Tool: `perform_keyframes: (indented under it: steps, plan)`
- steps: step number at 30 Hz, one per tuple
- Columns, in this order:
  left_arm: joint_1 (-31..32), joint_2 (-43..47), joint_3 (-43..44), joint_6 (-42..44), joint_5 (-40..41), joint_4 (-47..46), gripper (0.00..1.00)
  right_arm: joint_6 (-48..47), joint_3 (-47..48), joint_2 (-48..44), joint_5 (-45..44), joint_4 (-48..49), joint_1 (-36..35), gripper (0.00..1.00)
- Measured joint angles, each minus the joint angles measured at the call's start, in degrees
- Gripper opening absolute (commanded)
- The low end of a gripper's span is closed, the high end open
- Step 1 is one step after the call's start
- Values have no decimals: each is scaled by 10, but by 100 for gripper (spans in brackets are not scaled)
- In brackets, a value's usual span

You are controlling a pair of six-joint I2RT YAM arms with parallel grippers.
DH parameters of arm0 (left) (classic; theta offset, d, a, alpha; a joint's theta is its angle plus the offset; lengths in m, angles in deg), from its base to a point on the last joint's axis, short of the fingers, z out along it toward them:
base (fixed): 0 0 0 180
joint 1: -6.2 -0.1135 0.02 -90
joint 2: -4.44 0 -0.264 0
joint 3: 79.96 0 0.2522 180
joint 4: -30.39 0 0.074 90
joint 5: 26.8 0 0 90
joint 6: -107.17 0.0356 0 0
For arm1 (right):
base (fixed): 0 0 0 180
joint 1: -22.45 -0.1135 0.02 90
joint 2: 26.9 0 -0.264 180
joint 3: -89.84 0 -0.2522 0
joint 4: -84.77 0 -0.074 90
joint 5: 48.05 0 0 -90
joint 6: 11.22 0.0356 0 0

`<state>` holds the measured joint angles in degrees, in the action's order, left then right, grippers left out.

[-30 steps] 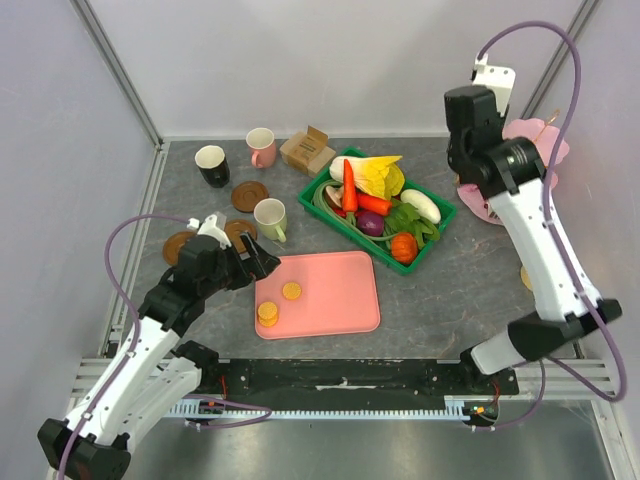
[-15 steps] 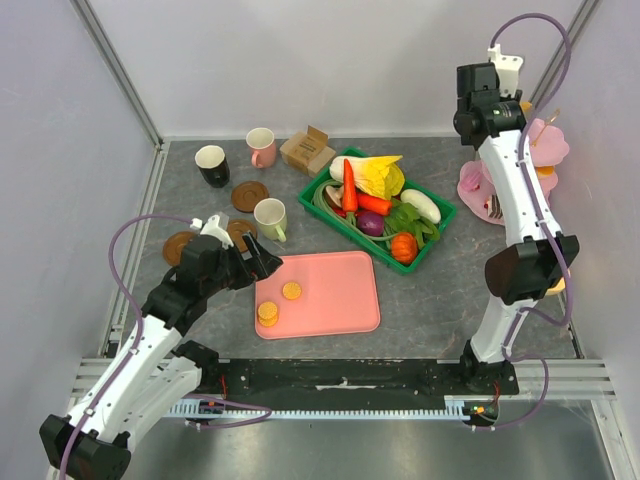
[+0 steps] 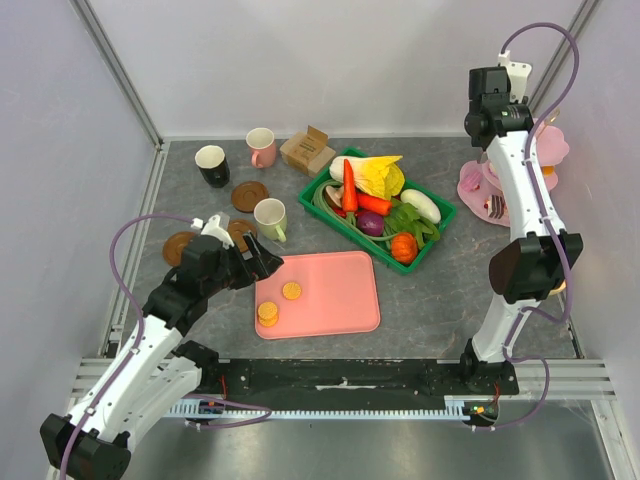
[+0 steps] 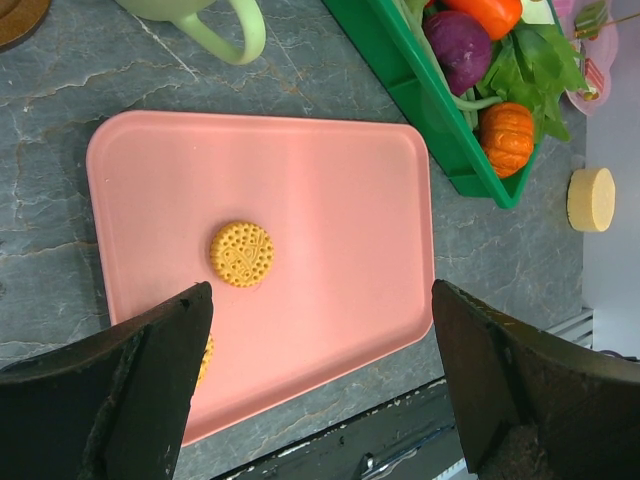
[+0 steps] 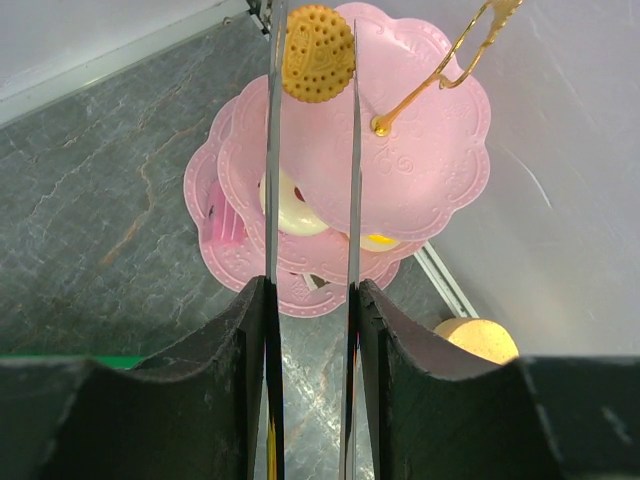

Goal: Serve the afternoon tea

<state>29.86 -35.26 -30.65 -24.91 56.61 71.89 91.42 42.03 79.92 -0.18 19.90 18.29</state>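
My right gripper [image 5: 312,285] is shut on a pair of thin metal tongs [image 5: 271,150]. The tongs' tips pinch a round orange biscuit [image 5: 318,40] over the top plate of the pink tiered stand [image 5: 430,130]. From above, that arm reaches high at the back right, by the stand [image 3: 548,150]. My left gripper [image 4: 320,295] is open and empty, hovering over the back left corner of the pink tray [image 4: 340,180]. One biscuit [image 4: 241,253] lies on the tray and two more are stacked near its front left corner. The black [image 3: 211,165], pink [image 3: 261,146] and pale-green [image 3: 270,218] mugs stand at the back left among brown coasters [image 3: 250,195].
A green basket [image 3: 440,215] of toy vegetables sits behind the tray, and a small cardboard box [image 3: 307,150] is next to the pink mug. A pale yellow round piece [image 5: 478,340] lies on the table by the stand's foot. Frame rails edge the table.
The right arm has come down and swung back and to the right, bringing the tongs and biscuit over the stand. The left arm has stayed put.
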Motion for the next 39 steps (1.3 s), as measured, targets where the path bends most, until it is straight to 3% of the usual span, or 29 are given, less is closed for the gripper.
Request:
perform_keyframes:
  steps: [14, 25, 33, 37, 39]
  plan:
    - [0, 4, -1, 0, 0, -2, 96, 35, -21, -12, 0, -14, 3, 57]
    - [0, 5, -3, 0, 0, -4, 96, 41, -21, -33, 5, -17, 3, 56]
    - [0, 5, -3, 0, 0, -4, 96, 33, -48, -95, 85, -6, -3, 57]
    - [0, 4, -3, 0, 0, -2, 96, 16, -58, -136, 94, 5, -62, 57]
    - [0, 4, -3, 0, 0, 0, 96, 9, -87, -169, 104, 24, -127, 57]
